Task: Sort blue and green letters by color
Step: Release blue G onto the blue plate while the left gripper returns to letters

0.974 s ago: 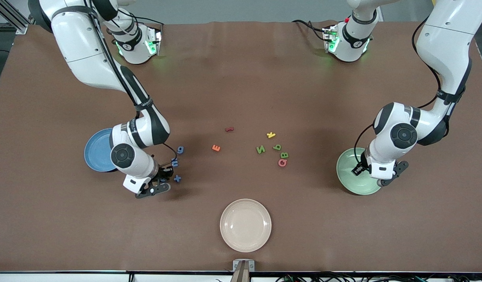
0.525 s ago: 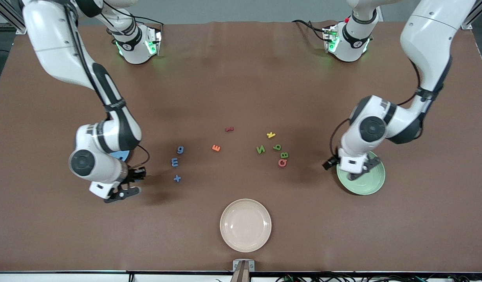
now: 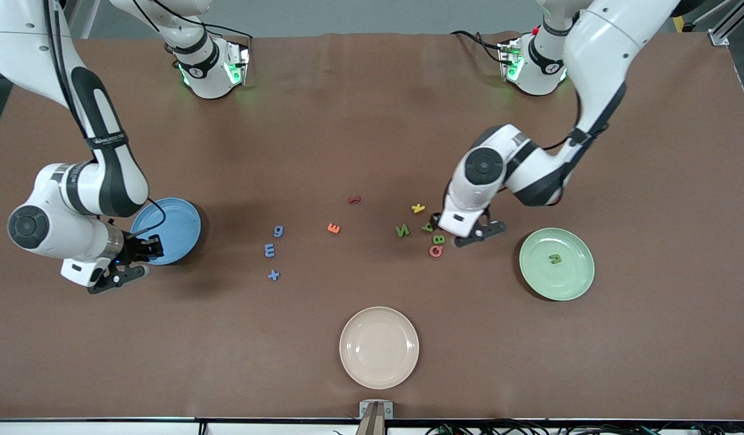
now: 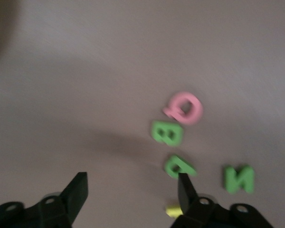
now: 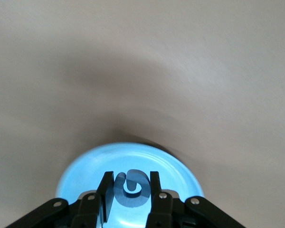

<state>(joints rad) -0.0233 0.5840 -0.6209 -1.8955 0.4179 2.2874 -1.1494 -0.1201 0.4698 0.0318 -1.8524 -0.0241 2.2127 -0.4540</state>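
My right gripper (image 3: 143, 249) is shut on a blue G (image 5: 130, 188) and holds it over the rim of the blue plate (image 3: 175, 220), which also shows in the right wrist view (image 5: 80, 168). Blue g (image 3: 278, 230), E (image 3: 269, 249) and + (image 3: 274, 275) lie on the mat. My left gripper (image 3: 453, 235) is open and empty (image 4: 133, 185), low over green B (image 4: 167, 133) and a second green letter (image 4: 179, 166). Green N (image 4: 238, 178) lies beside them. A green u (image 3: 555, 258) lies in the green plate (image 3: 574, 281).
A pink Q (image 3: 436, 251) touches the green B (image 3: 439, 239). A yellow letter (image 3: 418, 208), an orange E (image 3: 333, 228) and a red letter (image 3: 354, 199) lie mid-table. A cream plate (image 3: 379, 347) sits nearest the front camera.
My right gripper has carried the blue G from the blue letters to the blue plate. My left gripper has left the green plate, where the u now lies, and moved to the green letters.
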